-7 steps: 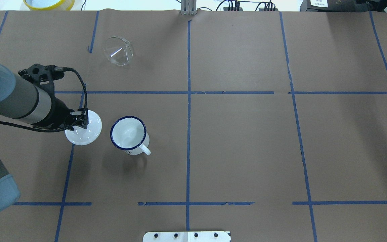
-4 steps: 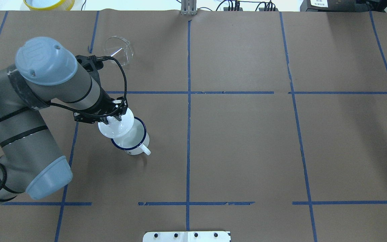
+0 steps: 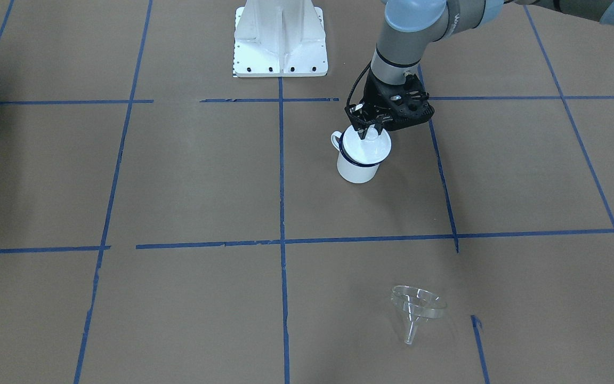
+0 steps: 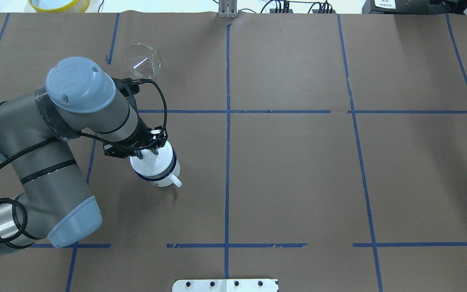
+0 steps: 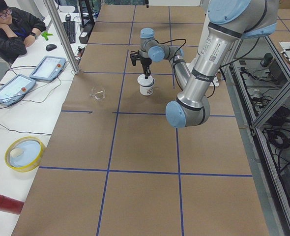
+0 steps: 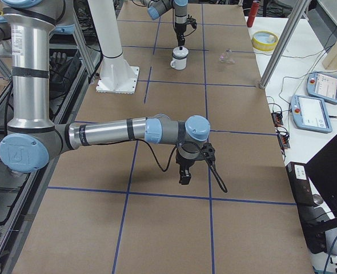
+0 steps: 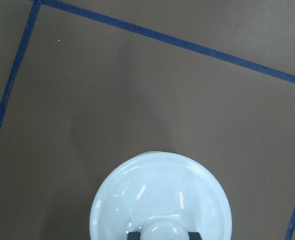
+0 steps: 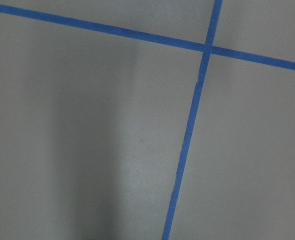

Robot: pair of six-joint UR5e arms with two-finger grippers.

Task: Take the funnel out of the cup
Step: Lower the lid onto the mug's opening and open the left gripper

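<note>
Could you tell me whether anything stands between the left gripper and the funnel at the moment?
No object lies on the table between them. However, the left gripper is shut on the knob of a white lid over the cup. The funnel lies apart, outside the cup.

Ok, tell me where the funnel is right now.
In the overhead view the clear funnel lies at upper left, beside a short blue tape mark, well beyond the enamel mug and apart from it.

Glossy white enamel cup and lid, clear plastic funnel, on a matt brown paper-covered table.
</note>
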